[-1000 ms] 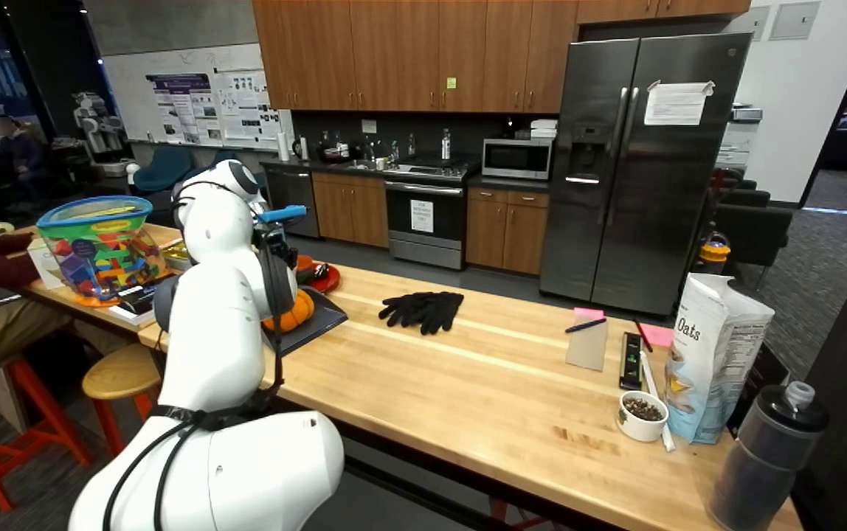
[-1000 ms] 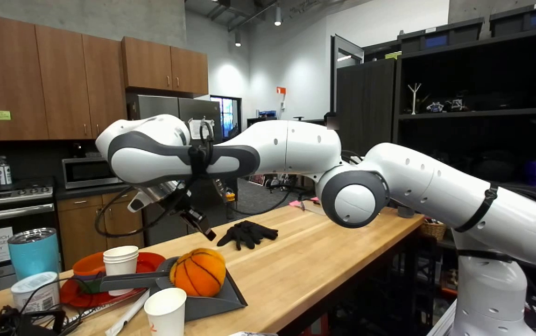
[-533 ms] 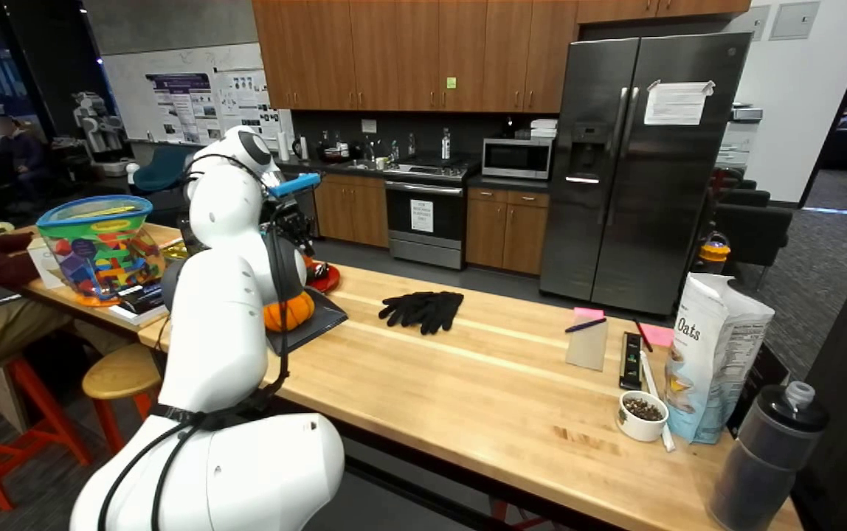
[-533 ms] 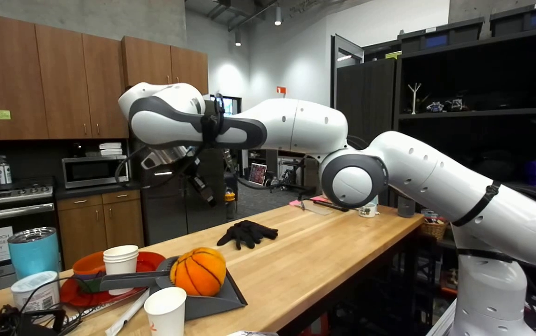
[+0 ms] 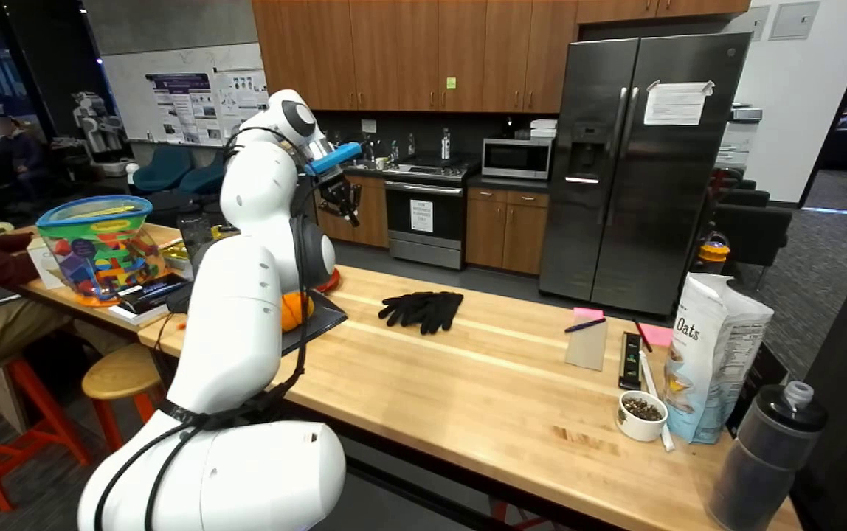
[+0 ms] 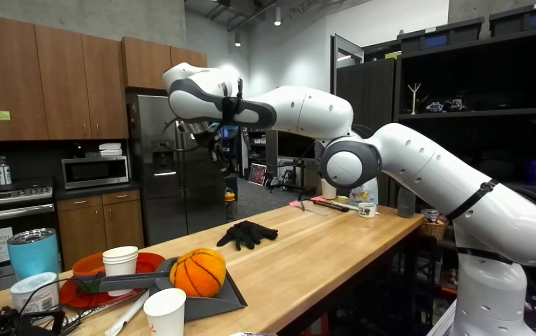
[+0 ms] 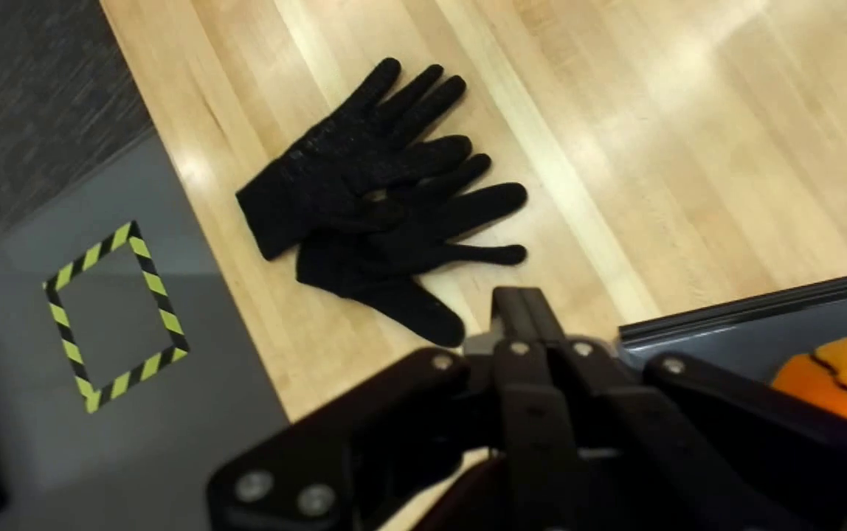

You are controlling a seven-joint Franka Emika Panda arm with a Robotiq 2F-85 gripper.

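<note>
Black gloves [image 7: 386,206] lie on the table [image 7: 652,133] just inside the long edge facing the oven [image 5: 425,214], cuffs toward that edge and fingers pointing inward, one overlapping the other. Above the table hangs the end effector [image 7: 519,310], its fingertips together with nothing visible between them, apart from the gloves.

That edge looks like the likeliest source of trouble. Lowered with its fingertips together, the end effector could only push the cloth, and a push outward could slide the gloves off onto the floor [image 7: 99,457]. Thin, overlapping fabric is a second risk: a pinch could gather both gloves at once, or catch a single finger and slip.

Sideways travel carries other hazards. A grey dustpan [image 6: 212,307] sits farther in from that edge than the gloves, bearing an orange ball [image 6: 198,273]; a bump could roll the ball out, since it is round and appears to rest loose. An upright paper cup [image 6: 164,310] stands close by, whether touching the dustpan cannot be told, and a shoved dustpan could tip it. Cables [image 5: 274,402] strapped along the arm [image 5: 243,317] could also snag if it passes low.
</note>
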